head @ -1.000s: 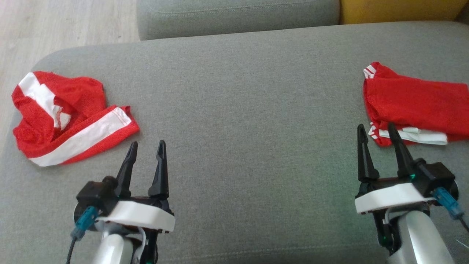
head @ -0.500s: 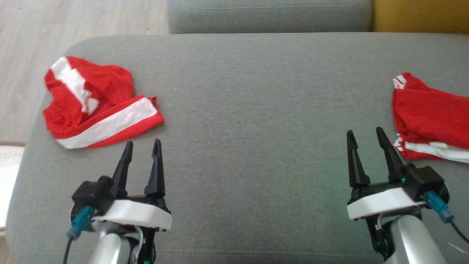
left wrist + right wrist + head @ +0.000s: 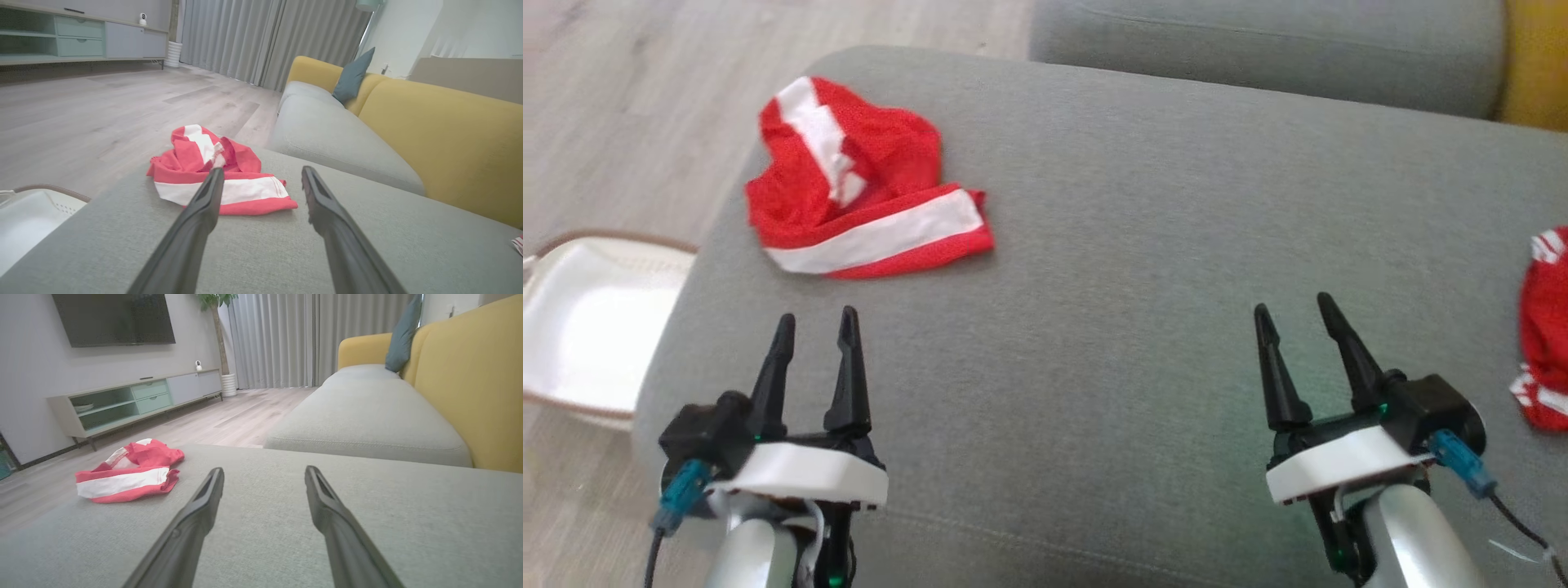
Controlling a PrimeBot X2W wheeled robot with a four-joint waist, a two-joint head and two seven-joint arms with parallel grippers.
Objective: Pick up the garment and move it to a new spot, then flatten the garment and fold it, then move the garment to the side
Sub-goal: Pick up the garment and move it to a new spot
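**Red garment (image 3: 866, 184) lies bunched at the cushion's (image 3: 1135, 245) left corner, both grippers empty**

The red-and-white garment sits in a crumpled heap on the grey cushion, close to its rounded left edge. Past that edge are the floor (image 3: 621, 98) and, lower down, a white basket (image 3: 580, 327). The left gripper (image 3: 817, 314) hovers over the cushion short of the heap, its two fingers spread apart and holding nothing; the cloth lies straight ahead of the fingertips, not touching them. The right gripper (image 3: 1294, 304) is well apart from the garment, over the right part of the cushion, also spread and empty. A second red piece (image 3: 1543, 327) lies at the far right, near that gripper.

The pickup looks not yet begun, and the risks come mostly from where the heap lies. A low, sliding approach could shove the cloth outward and tip it over the edge to the floor or into the basket. A shallow pinch may catch only the top fold, so the rest trails and snags on the cushion as it lifts. Pressing too deep could nip the soft cushion cover along with the cloth. The two red items look alike, so reaching for the wrong one is also possible.
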